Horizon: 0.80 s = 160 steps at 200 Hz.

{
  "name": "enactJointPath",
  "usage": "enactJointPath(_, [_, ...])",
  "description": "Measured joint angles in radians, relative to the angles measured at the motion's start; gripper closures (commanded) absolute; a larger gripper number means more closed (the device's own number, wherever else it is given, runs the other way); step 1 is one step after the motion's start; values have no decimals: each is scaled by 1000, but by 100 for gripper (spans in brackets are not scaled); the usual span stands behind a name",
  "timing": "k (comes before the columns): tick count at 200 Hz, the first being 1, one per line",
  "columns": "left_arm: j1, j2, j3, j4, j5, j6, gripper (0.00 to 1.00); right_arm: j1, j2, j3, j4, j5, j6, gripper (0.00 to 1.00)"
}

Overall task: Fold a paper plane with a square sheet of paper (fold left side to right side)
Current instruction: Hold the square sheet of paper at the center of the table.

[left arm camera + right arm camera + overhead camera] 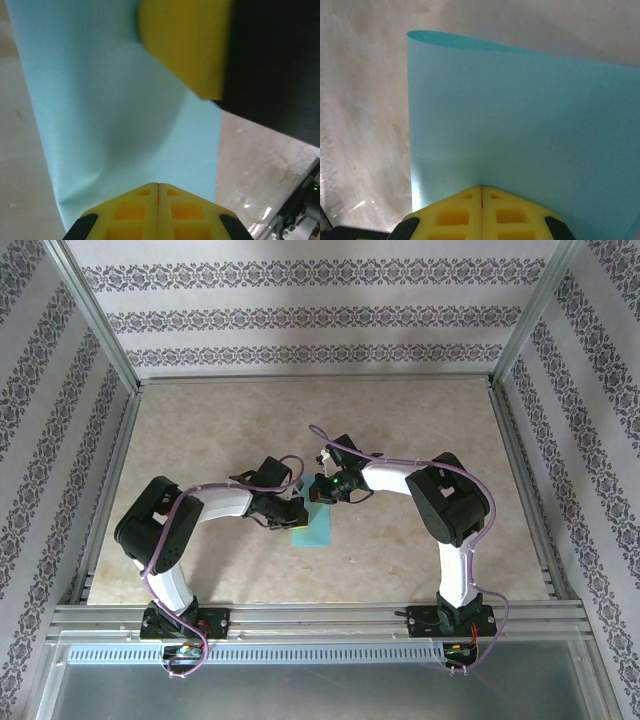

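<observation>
Pale marbled worktop (200,440), walled by striped patterned wallpaper (300,315). The square sheet of paper (314,530) sits between the left gripper (294,512) and right gripper (324,486), and each is closed tight on one of its edges. From above, the grippers hide its far part. Whether it is folded cannot be told.

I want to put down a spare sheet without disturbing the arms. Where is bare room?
Bare: the far half of the table, from the back wall down to the arms, and the near strip between the two arm bases. Crowded: the middle, where the left pincer and right pincer meet on the square sheet of paper.
</observation>
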Motion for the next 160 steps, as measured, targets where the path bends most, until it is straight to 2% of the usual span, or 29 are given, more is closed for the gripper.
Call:
enactJointPath(11, [1, 3, 1, 3, 4, 3, 95, 0, 0, 0, 0, 1, 0, 97])
enactJointPath(59, [-2, 3, -17, 45, 4, -4, 95, -1, -39, -5, -31, 36, 0, 70])
enactJointPath(82, [-5, -2, -37, 81, 7, -25, 95, -18, -137, -39, -53, 68, 0, 66])
enactJointPath(94, [-10, -5, -46, 99, 6, -40, 95, -27, -209, -68, -56, 77, 1, 68])
enactJointPath(123, [-18, -11, -62, 131, 1, -81, 96, -26, -362, -174, -52, 71, 25, 85])
enactJointPath(140, [-26, -12, -72, 156, 0, -114, 96, -1, -408, -254, -37, 58, 57, 94])
enactJointPath(160, [-39, -12, -80, 183, -4, -156, 95, 54, -422, -344, -16, 40, 108, 99])
